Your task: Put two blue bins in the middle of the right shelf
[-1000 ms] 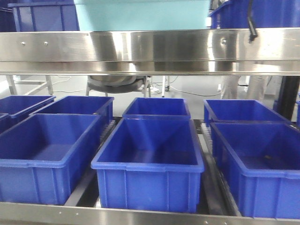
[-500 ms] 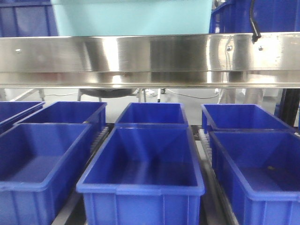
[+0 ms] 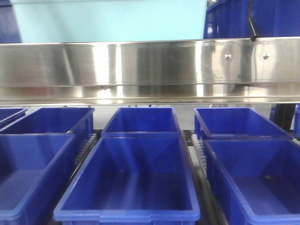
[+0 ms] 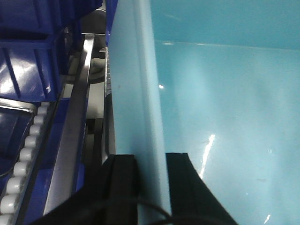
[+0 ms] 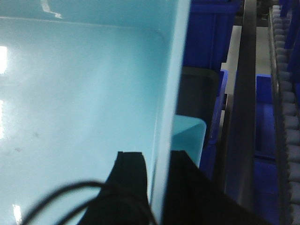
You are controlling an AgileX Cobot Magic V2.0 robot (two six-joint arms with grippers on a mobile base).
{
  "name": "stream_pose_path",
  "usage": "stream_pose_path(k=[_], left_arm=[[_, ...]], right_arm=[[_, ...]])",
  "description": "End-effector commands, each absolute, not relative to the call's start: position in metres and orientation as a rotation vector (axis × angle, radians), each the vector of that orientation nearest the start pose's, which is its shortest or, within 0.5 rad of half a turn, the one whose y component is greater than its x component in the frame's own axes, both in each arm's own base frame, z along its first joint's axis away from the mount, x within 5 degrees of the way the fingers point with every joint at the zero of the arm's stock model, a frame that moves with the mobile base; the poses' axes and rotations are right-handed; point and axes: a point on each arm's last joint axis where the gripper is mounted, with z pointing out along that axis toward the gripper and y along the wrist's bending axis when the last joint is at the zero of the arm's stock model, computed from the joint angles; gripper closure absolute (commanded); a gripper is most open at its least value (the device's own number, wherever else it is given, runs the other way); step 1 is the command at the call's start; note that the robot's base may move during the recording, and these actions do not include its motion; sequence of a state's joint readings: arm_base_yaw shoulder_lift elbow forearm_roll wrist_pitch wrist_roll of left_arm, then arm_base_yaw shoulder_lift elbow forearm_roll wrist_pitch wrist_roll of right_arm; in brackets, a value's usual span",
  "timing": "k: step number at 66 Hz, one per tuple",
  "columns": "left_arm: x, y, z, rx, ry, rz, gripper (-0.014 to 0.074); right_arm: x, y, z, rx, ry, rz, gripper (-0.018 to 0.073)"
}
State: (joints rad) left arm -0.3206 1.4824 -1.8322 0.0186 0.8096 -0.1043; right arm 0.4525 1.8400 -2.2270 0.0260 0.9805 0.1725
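Note:
A light blue bin (image 3: 112, 21) hangs above the steel shelf rail (image 3: 150, 70) in the front view, held from both sides. My left gripper (image 4: 150, 157) is shut on its left wall, one black finger outside and one inside the bin (image 4: 225, 117). My right gripper (image 5: 157, 154) is shut on the right wall of the same bin (image 5: 79, 93). Just outside that wall a second light blue corner (image 5: 188, 136) shows lower down; I cannot tell whether it belongs to another bin.
Below the rail, several dark blue bins sit on roller tracks in two rows, such as the middle front one (image 3: 129, 180) and the right front one (image 3: 255, 180). More dark blue bins (image 3: 262, 18) stand on the upper level at right. A black cable (image 3: 253, 21) hangs there.
The view has closed in on the shelf: the rail sits lower in frame and the dark blue bins look larger. The light blue bin stays above the rail in both grippers.

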Motion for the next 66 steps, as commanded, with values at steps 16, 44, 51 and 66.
stream_pose_path(k=[16,44,51,66], left_arm=[[0.2927,-0.1071,0.5162,0.19,1.847,-0.406,0.0707],[0.2927,-0.1071,0.5162,0.19,1.847,-0.406,0.0707],[0.2927,-0.1071,0.5162,0.19,1.847,-0.406,0.0707],[0.2927,-0.1071,0.5162,0.19,1.847,-0.406,0.0707]], right_arm=[[0.3614,0.1852,0.4808,-0.307,2.031,0.465,0.0712],[0.3614,0.1852,0.4808,-0.307,2.031,0.465,0.0712],[0.3614,0.1852,0.4808,-0.307,2.031,0.465,0.0712],[0.3614,0.1852,0.4808,-0.307,2.031,0.465,0.0712]])
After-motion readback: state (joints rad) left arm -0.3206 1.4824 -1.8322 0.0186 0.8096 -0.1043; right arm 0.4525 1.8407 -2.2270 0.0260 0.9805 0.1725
